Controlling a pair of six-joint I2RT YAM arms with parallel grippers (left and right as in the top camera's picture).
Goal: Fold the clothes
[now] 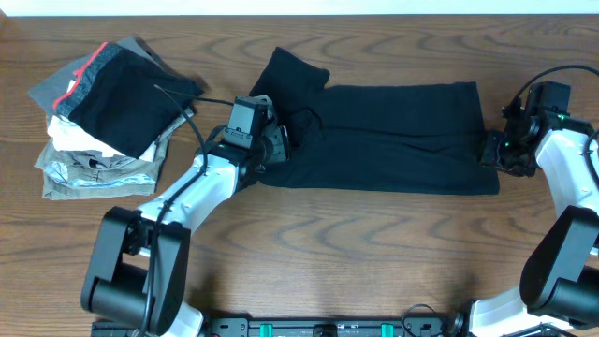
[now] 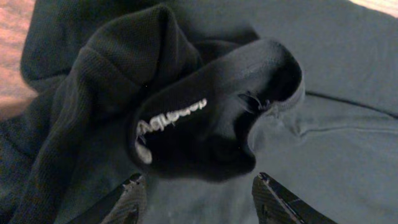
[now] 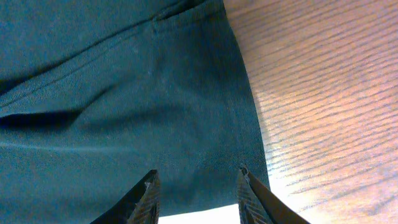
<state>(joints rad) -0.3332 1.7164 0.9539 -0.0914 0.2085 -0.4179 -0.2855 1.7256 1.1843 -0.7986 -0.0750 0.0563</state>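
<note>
The clothes, a black T-shirt [image 1: 393,136], lie folded into a long band across the middle of the table. Its left end is rumpled, with a flap [image 1: 295,73] sticking out toward the back. My left gripper [image 1: 279,142] hovers over that rumpled end. In the left wrist view its jaws [image 2: 199,186] stand open just short of a raised fold that bears white lettering [image 2: 174,118], with only flat cloth below them. My right gripper [image 1: 489,150] is at the shirt's right end. Its jaws [image 3: 196,183] stand apart over the flat hem corner [image 3: 205,118].
A pile of folded garments [image 1: 103,112] in black, grey, white and red trim sits at the back left, close to my left arm. The wooden table [image 1: 356,253] stretches bare in front of the shirt and shows right of the hem [image 3: 323,93].
</note>
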